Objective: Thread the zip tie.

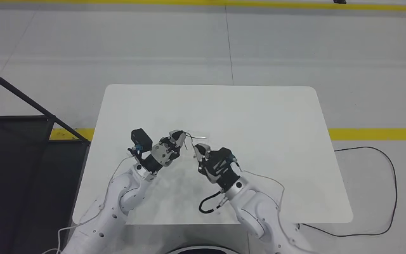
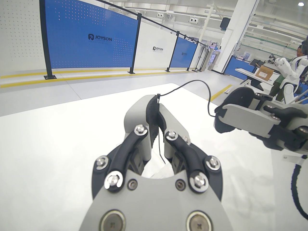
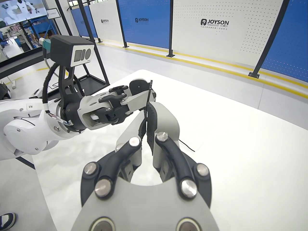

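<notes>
Now both claws are pinched shut on the zip tie (image 2: 192, 82), which arcs between them above the table (image 1: 266, 127) — left gripper (image 2: 157, 111) by the head, right gripper (image 2: 217, 117) on the strap. Seemingly mid-threading — next, line the tail up with the slot.

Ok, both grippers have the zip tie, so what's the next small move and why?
Probably keep the left gripper still and nudge the right gripper slightly toward it, feeding strap into the head. Both are shut on the zip tie, which arcs slack from the right gripper to its head atop the left one; whether the tip is through, I cannot tell.
</notes>
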`<control>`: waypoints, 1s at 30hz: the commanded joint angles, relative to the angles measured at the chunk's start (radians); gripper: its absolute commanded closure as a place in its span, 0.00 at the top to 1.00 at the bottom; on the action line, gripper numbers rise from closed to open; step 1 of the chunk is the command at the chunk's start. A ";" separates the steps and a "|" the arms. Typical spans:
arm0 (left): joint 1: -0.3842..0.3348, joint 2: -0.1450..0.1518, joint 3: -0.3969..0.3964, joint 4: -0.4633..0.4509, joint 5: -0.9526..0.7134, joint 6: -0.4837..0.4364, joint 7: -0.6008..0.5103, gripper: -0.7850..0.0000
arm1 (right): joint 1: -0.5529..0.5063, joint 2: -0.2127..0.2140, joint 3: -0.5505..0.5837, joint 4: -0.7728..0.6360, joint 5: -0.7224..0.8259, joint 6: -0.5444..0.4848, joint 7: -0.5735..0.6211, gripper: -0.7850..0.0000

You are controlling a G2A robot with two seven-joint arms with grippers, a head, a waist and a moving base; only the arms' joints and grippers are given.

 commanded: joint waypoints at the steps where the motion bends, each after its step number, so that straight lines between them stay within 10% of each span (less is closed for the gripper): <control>1: 0.000 0.000 0.000 0.000 0.000 0.000 0.000 0.00 | -0.001 -0.001 0.000 0.001 -0.006 -0.001 0.013 0.00; 30: 0.000 0.000 0.000 0.000 0.000 0.000 0.000 0.00 | -0.021 -0.013 0.000 -0.012 -0.047 0.028 0.106 0.00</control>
